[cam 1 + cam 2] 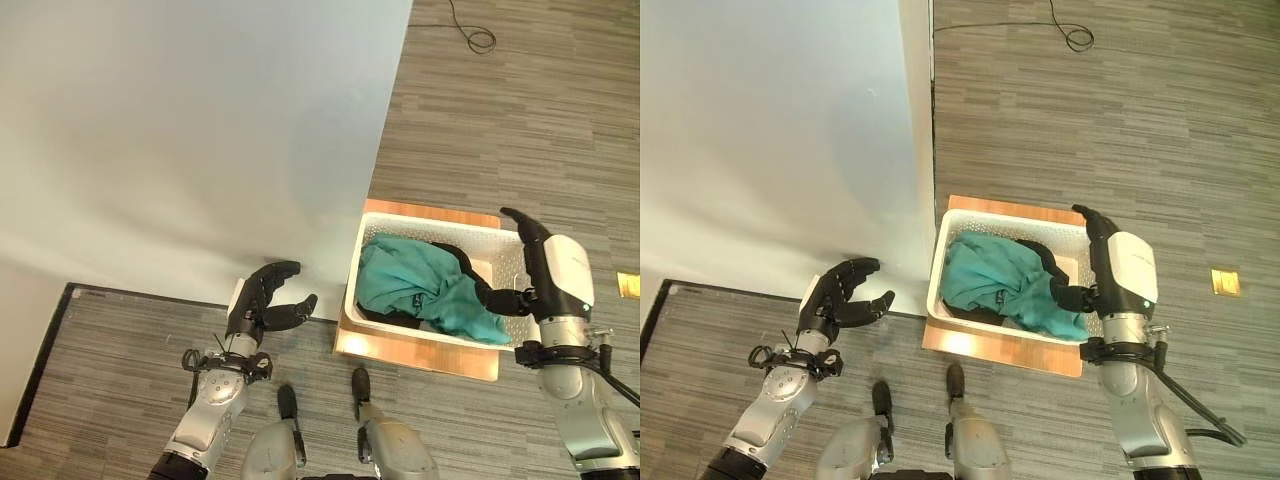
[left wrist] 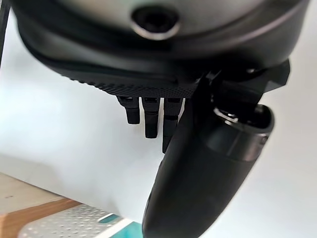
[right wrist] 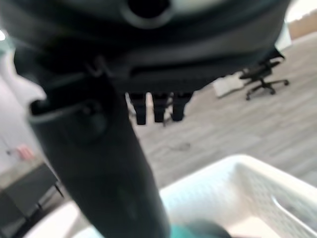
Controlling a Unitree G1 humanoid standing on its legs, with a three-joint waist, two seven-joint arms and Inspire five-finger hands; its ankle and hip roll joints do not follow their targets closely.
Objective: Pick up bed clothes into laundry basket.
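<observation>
Inside white basket (image 1: 372,240), teal clothes (image 1: 420,285) lying diagonally

A white perforated basket (image 1: 372,232) holds teal cloth (image 1: 420,285) with a black piece (image 1: 462,260) beside it. Under the basket lies a light brown wooden stand (image 1: 420,355). Left of the basket spreads a plain white wall (image 1: 180,130); around it, grey striped flooring (image 1: 540,110).
</observation>
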